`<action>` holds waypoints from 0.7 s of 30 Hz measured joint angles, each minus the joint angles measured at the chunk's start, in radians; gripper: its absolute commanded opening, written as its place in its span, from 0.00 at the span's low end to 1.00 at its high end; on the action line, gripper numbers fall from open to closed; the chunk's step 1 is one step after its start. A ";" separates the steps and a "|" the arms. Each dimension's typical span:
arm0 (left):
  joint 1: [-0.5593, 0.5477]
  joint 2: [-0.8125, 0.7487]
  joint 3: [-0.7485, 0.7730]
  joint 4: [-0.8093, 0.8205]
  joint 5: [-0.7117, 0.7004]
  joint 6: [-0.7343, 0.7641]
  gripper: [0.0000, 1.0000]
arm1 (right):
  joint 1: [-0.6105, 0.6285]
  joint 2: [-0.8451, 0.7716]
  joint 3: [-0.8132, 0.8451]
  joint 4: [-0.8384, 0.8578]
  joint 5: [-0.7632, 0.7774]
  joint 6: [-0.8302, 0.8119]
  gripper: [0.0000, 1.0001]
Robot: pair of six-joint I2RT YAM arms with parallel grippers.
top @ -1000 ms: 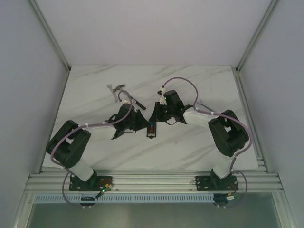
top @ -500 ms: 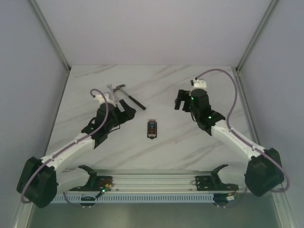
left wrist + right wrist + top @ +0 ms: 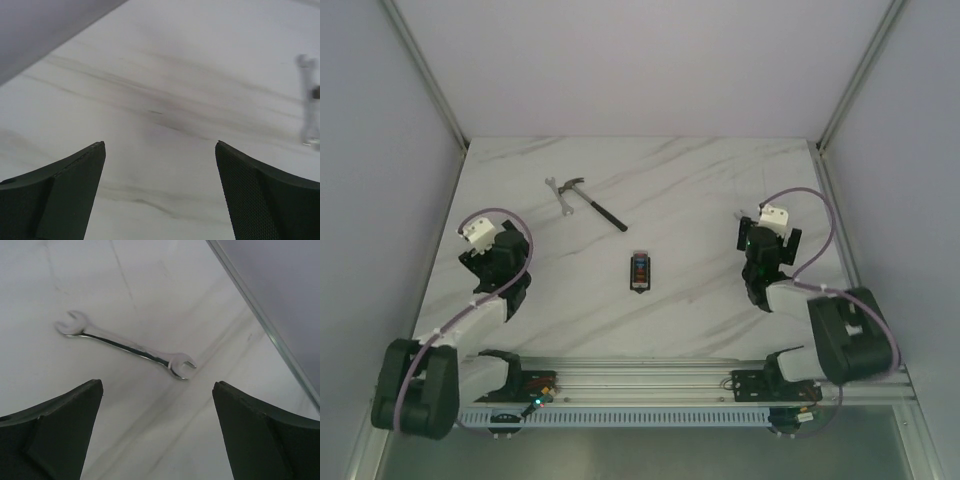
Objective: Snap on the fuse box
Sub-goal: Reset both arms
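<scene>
I see fuse box (image 3: 639, 271) flat on table (image 3: 720, 190), centre, well apart from both arms. L gripper (image 3: 160, 145) near-left, jaws wide. R gripper (image 3: 157, 382) near-right, wide too, wrench (image 3: 125, 345) ahead of it. Hammer (image 3: 595, 205) far-left of box.

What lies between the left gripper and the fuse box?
Nothing: only bare table between the left gripper and the fuse box, seen in the top view.

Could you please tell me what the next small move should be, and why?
Probably taking the wrench just ahead of the right gripper with that gripper: the fuse box lies alone mid-table, and the left gripper and right gripper are open, empty and well apart from it.
</scene>
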 measured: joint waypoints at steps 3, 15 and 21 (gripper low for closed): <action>0.073 0.072 -0.046 0.117 0.001 0.092 1.00 | -0.035 0.127 -0.019 0.141 0.008 -0.057 0.99; 0.146 0.346 -0.087 0.582 0.218 0.399 1.00 | -0.278 0.203 -0.187 0.521 -0.371 -0.043 1.00; 0.147 0.427 -0.209 0.886 0.389 0.467 1.00 | -0.282 0.206 -0.171 0.532 -0.495 -0.043 1.00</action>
